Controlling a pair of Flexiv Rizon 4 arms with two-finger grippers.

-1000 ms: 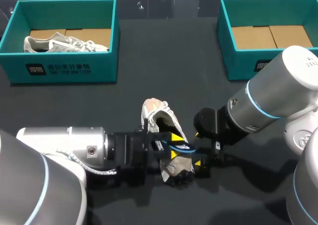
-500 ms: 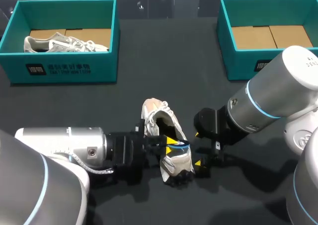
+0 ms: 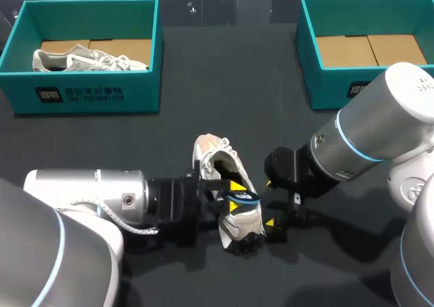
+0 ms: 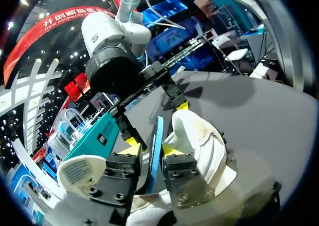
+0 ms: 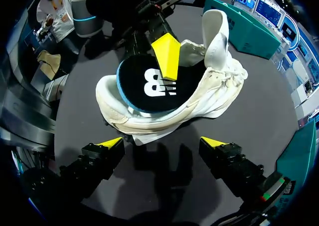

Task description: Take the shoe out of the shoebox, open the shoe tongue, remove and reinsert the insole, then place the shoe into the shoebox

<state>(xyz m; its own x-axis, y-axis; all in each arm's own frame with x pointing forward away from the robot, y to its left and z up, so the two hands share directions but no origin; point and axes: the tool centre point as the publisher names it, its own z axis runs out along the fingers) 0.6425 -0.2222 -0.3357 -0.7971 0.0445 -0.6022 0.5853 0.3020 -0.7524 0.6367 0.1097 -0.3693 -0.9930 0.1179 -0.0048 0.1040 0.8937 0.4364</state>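
Left gripper (image 4: 152,148) pinches the black, blue-edged insole (image 5: 147,84) inside a white sneaker (image 3: 217,159) lying on the dark table (image 3: 224,83). Right gripper (image 5: 162,143) sits just beside the sneaker, fingers spread. Beyond, the left teal shoebox (image 3: 88,93) holds a second sneaker (image 3: 81,59), well apart from the right shoebox (image 3: 325,83).

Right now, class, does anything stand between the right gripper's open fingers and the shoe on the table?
Nothing visible does. The shoe lies just ahead of the open right gripper, with only a strip of bare table between them. The left gripper holds the insole from the shoe's far side.
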